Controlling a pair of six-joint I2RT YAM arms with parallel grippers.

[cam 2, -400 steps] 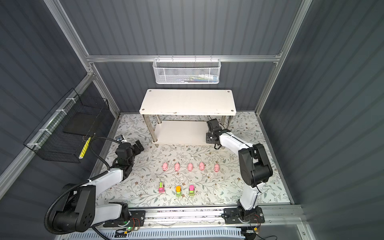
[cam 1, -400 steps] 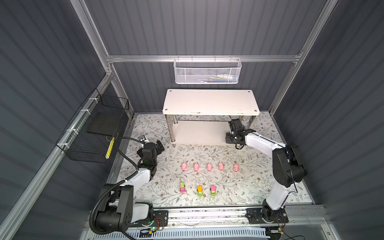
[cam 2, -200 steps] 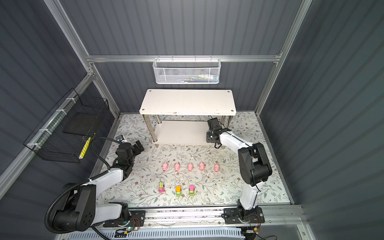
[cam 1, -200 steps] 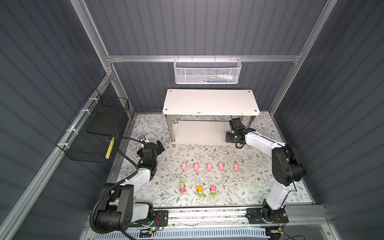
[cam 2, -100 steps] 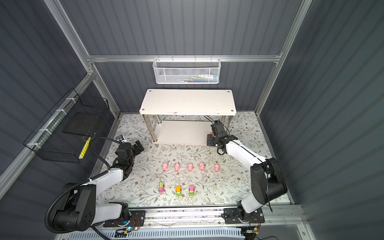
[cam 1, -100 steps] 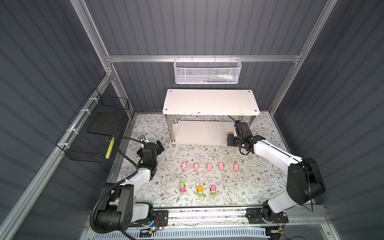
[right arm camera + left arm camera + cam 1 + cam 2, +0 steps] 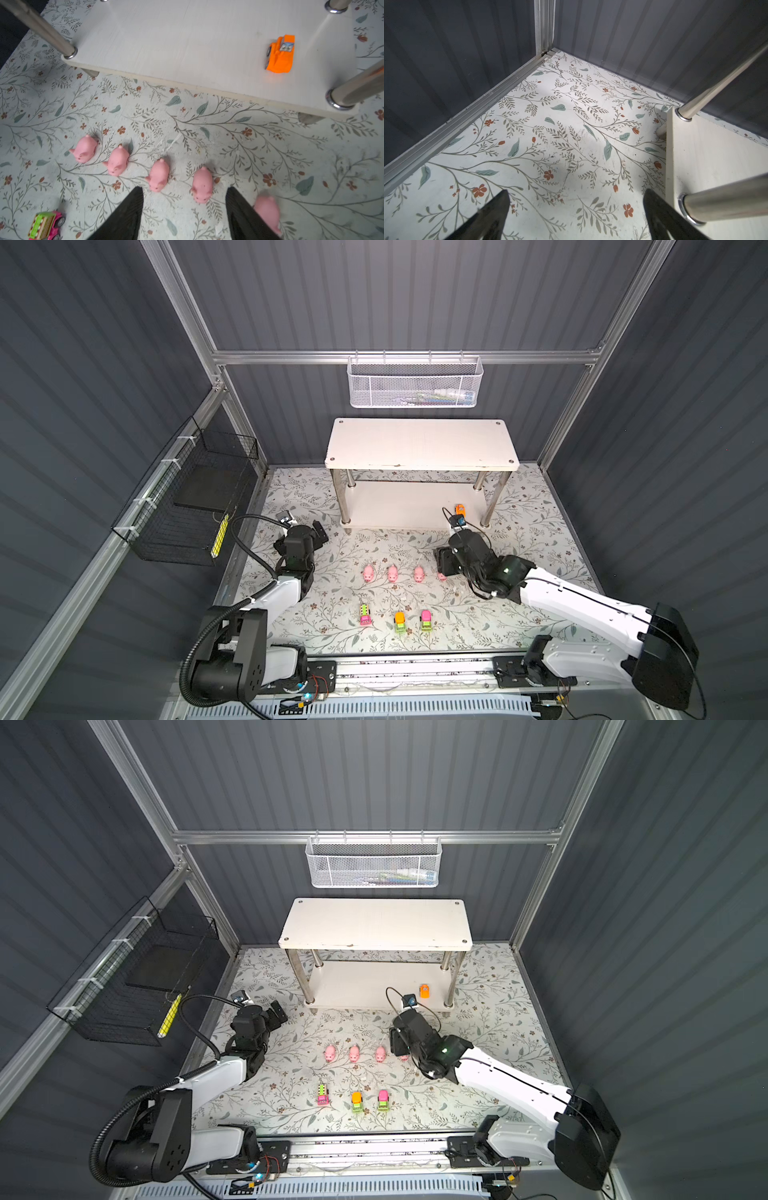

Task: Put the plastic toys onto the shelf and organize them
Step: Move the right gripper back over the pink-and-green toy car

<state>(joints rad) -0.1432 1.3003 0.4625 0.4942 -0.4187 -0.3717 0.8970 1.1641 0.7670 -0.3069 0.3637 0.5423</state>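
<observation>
Pulled back from the shelf (image 7: 395, 506), the right gripper (image 7: 183, 190) now hangs over the row of pigs (image 7: 158, 175), and the orange vehicle (image 7: 280, 55) is left behind on the lower board. Its fingers (image 7: 128, 214) stand apart with nothing between them — released, not gripping. The left gripper (image 7: 575, 193) has not shifted. It is spread wide and empty over bare floral mat (image 7: 550, 124), with the shelf's end corner just off one finger.

Relative to the right gripper, the orange vehicle sits well ahead and off to one side, close to the front post at that end of the board. Tucked at an end, it seems meant to leave the long board free for the eight toys still on the mat. The fourth pig (image 7: 202, 185) lies just ahead of the gap between the fingers, so I judge it the likely next pick.

Hard to see: the fifth pig (image 7: 268, 212) is blurred and partly behind a finger. In both top views the gripper covers that end of the row, so only three pigs show clear. Three more vehicles (image 7: 400, 621) lie behind the gripper, nearer the arm bases — two pink and green, with an orange and green one between them. What lies in the white mesh basket (image 7: 415, 381) I cannot make out.
</observation>
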